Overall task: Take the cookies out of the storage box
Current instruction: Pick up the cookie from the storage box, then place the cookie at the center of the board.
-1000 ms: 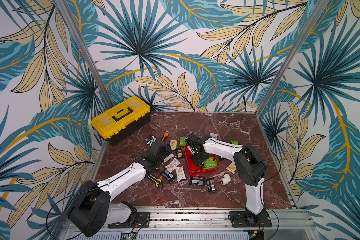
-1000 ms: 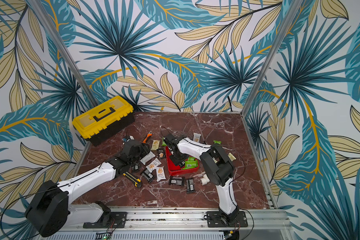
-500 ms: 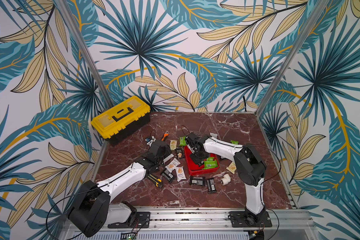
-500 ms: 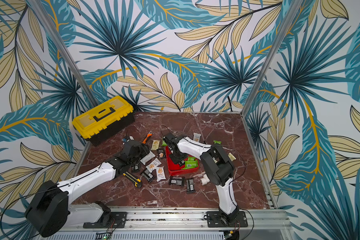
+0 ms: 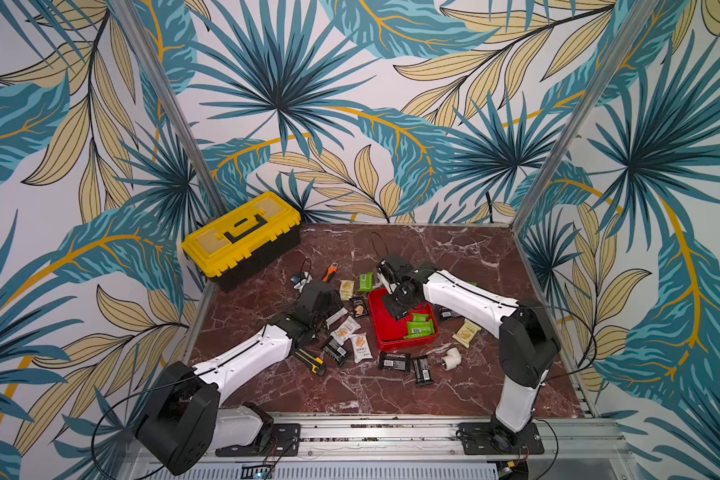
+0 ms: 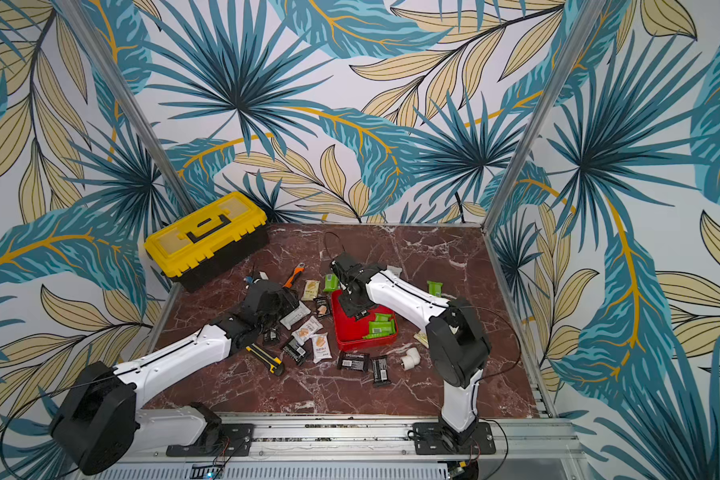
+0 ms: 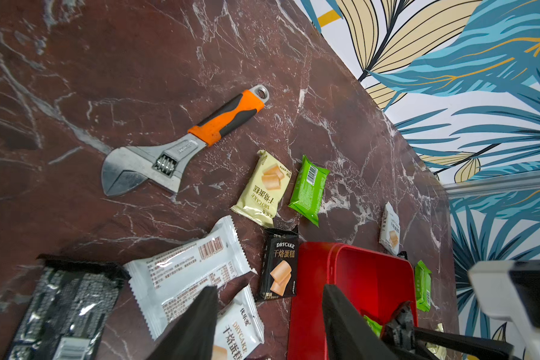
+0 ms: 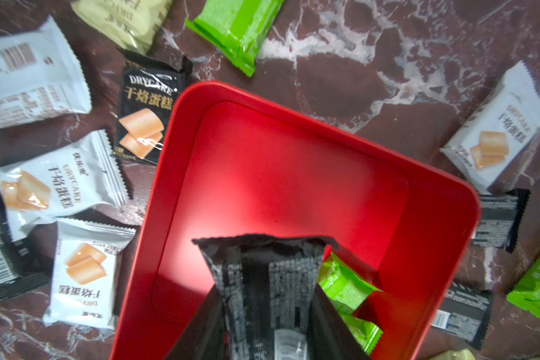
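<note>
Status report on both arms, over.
Right pincer shut on black packet over red tray. Left pincer open, empty. Green packets inside. Loose packets ring tray.

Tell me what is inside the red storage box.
Green packets lie in the storage box; the right gripper holds a black packet over it. Whatever lies beneath that packet is hidden.

Scattered cookies [image 5: 359,348] ring storage box [image 5: 385,332] — perhaps three inside.
</note>
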`<state>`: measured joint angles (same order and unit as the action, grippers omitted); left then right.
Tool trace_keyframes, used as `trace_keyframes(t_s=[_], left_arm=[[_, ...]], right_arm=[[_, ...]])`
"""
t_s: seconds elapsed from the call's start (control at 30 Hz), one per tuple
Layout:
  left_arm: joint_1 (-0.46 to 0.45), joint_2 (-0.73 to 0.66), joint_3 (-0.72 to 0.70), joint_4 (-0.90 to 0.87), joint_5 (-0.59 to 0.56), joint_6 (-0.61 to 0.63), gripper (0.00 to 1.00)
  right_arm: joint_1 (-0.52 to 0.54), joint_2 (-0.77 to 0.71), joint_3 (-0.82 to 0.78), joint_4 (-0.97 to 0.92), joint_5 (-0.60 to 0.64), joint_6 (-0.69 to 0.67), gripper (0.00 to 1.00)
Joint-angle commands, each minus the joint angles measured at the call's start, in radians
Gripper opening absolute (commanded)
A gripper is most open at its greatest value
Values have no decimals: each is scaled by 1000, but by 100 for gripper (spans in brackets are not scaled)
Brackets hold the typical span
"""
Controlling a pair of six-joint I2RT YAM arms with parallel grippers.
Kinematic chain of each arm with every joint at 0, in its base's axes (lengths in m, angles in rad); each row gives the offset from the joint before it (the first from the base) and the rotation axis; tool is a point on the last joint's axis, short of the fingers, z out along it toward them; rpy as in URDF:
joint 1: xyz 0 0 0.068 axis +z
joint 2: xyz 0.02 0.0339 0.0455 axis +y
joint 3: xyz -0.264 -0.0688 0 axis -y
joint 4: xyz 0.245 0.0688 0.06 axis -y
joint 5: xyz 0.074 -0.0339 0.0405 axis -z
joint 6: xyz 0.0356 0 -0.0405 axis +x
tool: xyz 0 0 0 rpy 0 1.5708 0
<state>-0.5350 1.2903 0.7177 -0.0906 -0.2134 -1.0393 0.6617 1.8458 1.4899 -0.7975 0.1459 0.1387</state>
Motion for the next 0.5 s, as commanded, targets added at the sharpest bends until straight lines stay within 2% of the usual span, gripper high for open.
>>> trace_keyframes(t_s=[0.0, 0.47], left_arm=[[8, -1, 24, 30, 13, 27, 58], [9, 82, 92, 59, 102, 145, 58]], right_arm=[[-22, -22, 37, 17, -9, 58, 43], [-179, 130, 267, 16, 10, 190, 43]])
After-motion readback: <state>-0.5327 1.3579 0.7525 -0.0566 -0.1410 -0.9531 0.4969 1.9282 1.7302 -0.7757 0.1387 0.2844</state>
